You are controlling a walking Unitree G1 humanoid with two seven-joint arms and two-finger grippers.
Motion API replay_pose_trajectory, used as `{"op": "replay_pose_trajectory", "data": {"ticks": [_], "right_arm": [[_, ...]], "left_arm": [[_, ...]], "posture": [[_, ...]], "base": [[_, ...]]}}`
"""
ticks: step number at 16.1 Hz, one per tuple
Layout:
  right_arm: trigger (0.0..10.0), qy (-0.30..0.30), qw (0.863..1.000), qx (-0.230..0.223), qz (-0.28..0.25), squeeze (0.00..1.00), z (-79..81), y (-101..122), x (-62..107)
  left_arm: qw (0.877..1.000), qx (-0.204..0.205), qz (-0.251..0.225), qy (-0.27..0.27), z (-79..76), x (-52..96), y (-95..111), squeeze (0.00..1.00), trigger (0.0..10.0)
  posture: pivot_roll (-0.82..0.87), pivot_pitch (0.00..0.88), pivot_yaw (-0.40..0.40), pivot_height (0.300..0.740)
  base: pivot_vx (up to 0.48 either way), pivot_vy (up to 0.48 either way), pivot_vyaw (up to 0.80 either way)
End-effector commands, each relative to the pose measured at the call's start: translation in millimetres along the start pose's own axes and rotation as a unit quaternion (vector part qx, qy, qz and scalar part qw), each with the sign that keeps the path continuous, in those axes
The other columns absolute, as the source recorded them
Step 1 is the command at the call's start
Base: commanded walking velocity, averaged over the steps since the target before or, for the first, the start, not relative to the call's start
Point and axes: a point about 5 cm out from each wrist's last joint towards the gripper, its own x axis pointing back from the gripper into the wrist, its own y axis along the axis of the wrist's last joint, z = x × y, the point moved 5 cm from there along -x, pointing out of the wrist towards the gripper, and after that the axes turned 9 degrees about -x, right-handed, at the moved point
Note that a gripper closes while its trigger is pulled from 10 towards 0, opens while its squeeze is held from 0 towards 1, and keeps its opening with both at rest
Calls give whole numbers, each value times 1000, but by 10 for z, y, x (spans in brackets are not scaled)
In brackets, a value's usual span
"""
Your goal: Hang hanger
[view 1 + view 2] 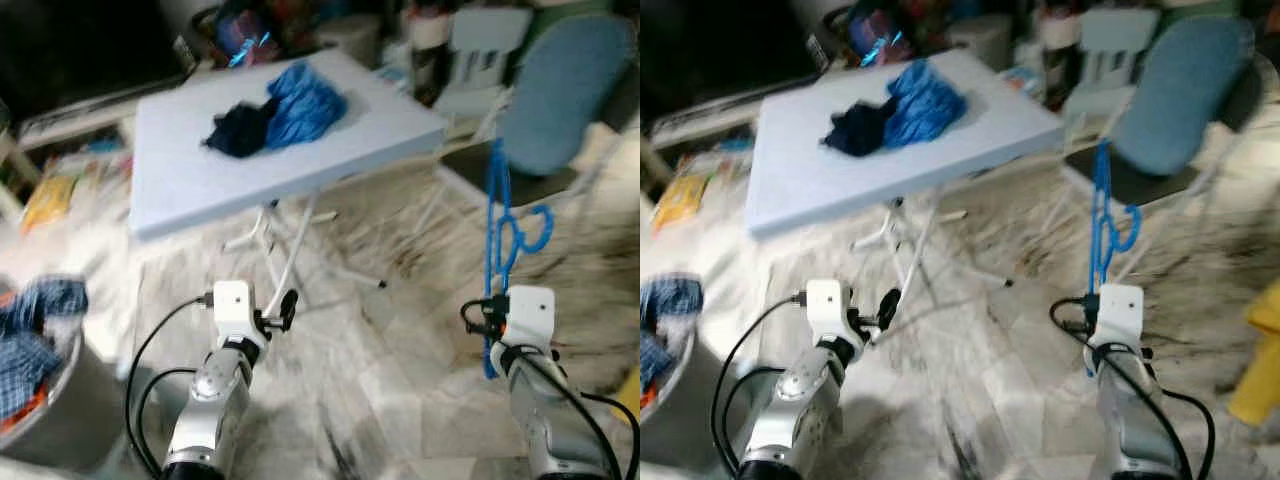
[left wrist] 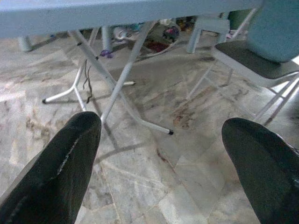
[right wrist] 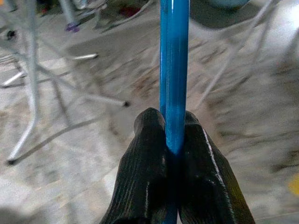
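The hanger [image 1: 503, 235] is bright blue plastic, held upright with its hook to one side. The right gripper [image 3: 173, 140] pinches its bar; the left gripper [image 2: 161, 154] is spread wide.

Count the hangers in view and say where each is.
1. A blue hanger stands upright in the right gripper, pinched between its fingers, in front of the chair. Others may be hidden in the blurred clutter behind the table.
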Motion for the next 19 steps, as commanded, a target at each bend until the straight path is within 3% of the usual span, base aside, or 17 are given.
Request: {"op": "replay_pose_trajectory", "data": {"ticks": [1, 8, 14, 19], "right_arm": [[10000, 19, 1000, 0, -12, 0, 135, 37, -14], [10000, 20, 1000, -9, -6, 0, 130, 41, -12], [10000, 17, 1000, -15, -1, 0, 111, 45, -29], [10000, 18, 1000, -11, 3, 0, 113, 34, -41]], "left_arm": [[1000, 1, 0, 11, 76, 18, 1, 0, 10000], [1000, 3, 0, 9, 74, 10, 5, 0, 10000], [999, 18, -30, -9, 41, 30, 86, 0, 10000], [999, 29, -38, -14, 41, 30, 102, 0, 10000]], "posture": [[-260, 0, 125, 740], [-263, 0, 123, 740], [-262, 0, 118, 740], [-264, 0, 118, 740]], "base": [[0, 480, 0], [0, 470, 0], [0, 0, 0], [248, 0, -744]]}}
